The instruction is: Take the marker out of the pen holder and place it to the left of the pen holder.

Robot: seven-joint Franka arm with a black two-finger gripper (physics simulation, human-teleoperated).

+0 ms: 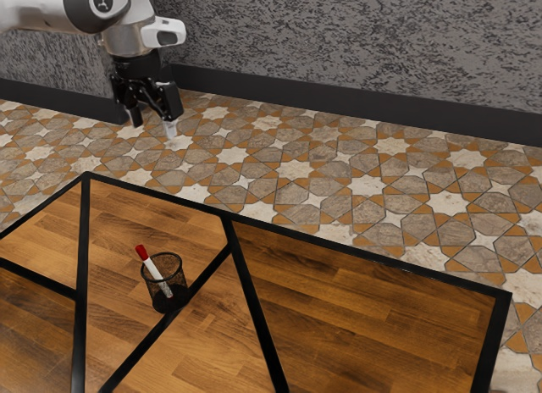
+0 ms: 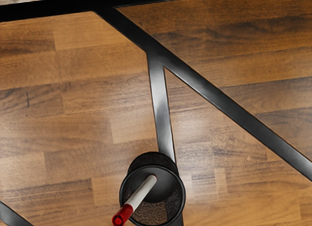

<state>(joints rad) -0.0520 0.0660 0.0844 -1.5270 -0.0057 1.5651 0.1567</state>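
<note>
Tabletop (image 1: 364,300) first for you, warm wood crossed by black strips (image 1: 258,312), and there's the mesh pen holder (image 1: 174,303), marker (image 1: 150,263) leaning inside, red end up! Your gripper (image 1: 154,129) hangs higher, fingers spread, empty; farther off, star-patterned floor (image 1: 364,185), dark baseboard (image 1: 339,113), mottled grey wall (image 1: 381,54).

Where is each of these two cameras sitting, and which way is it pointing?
Exterior view: sits off to the arm's side, looking down across the table toward the wall; the robot's arm and gripper show at upper left.
Wrist view: rides on the robot's hand, looking down at the tabletop and into the pen holder.
Shared: both see the pen holder, the red-capped marker leaning in it and the table's black strips.
</note>
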